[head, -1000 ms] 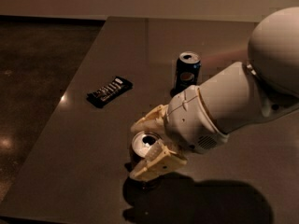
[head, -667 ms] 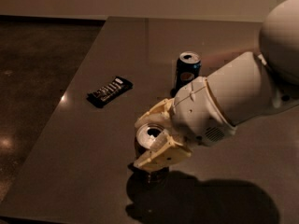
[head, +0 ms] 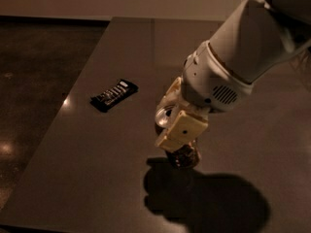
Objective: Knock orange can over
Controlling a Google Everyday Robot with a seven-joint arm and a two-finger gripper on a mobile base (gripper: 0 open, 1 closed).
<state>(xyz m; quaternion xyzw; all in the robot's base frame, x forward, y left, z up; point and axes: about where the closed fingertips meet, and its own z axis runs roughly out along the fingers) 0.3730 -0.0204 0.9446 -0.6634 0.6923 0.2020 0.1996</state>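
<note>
Right now I see the gripper point(head: 164, 121) low over the middle of the dark table point(head: 97, 178), wrapped around the upper part of the orange can point(head: 185, 156). Its two cream fingers point(head: 182, 129) sit on opposite sides of the can, one on the near side and one on the far side, and they look pressed against it, so I read the claw as closed on the can rather than spread wide. The can's silver top point(head: 165, 114) shows between the fingers and faces up and to the left, while its brown-orange body pokes out below the near finger, down and to the right. That puts the can at a tilt, not upright. Whether its base touches the tabletop I cannot tell, since a heavy shadow point(head: 209, 200) lies right beneath it. The white arm point(head: 243, 52) comes in from the upper right corner. To the left, well apart from the can, a dark wrapped snack bar point(head: 114, 94) lies flat near the table's left edge, with the speckled floor point(head: 34, 81) beyond.
</note>
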